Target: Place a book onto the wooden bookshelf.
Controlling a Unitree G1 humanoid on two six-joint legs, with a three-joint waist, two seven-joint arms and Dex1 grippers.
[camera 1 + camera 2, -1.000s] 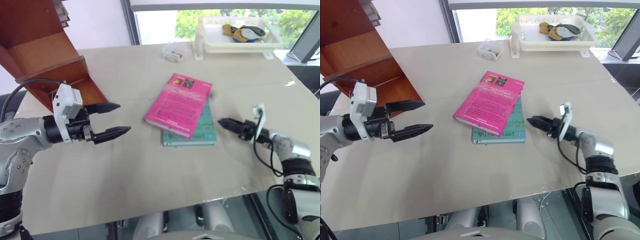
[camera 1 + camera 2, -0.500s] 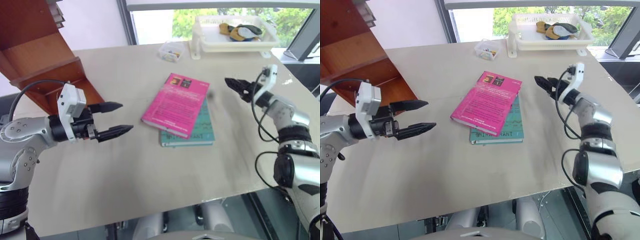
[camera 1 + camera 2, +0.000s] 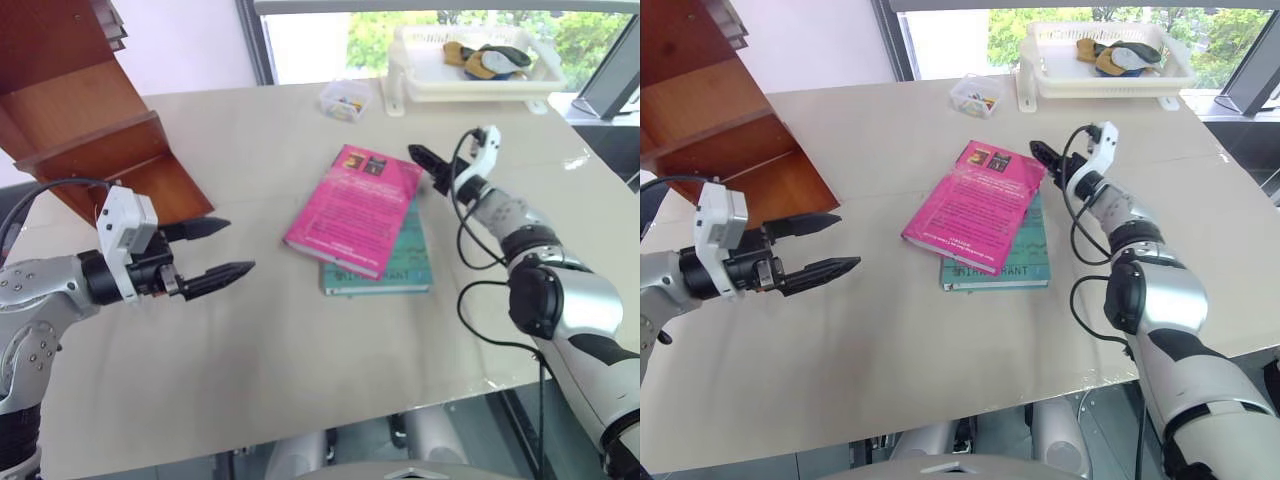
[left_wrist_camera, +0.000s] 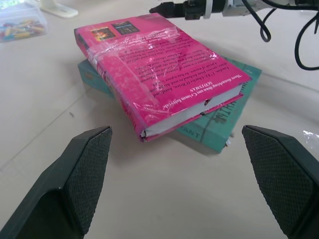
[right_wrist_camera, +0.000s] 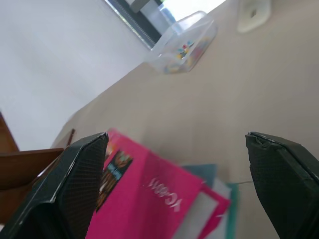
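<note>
Looking down from the left eye view, the book [image 3: 356, 209] lies flat on the worktop [image 3: 300, 350], stacked crookedly on a teal-green book [image 3: 392, 262]; the right hand [image 3: 424, 161] hovers just beside the pink cover's far corner with its fingers spread wide and nothing between them, while the left hand [image 3: 220, 250] hangs well apart from the book on the other side, also wide and empty, its tips pointing toward the stack. Behind the left hand the wooden bookshelf [image 3: 85, 120] leans at a tilt on the worktop's corner. Beyond the right hand sit a small clear box [image 3: 347, 99] and a white tray [image 3: 470, 75] by the window. From the right eye view the same layout holds, the right hand's dark tips close above the book's far edge; I cannot tell whether they touch it. Through the left wrist view, the book lies ahead between the two black fingers [image 4: 75, 184], its page edges facing them, plastic wrap glinting on the cover, the other hand reaching in past it. Through the right wrist view, the pink cover sits just ahead and below, between wide-set fingers [image 5: 75, 184], the clear box farther off.
</note>
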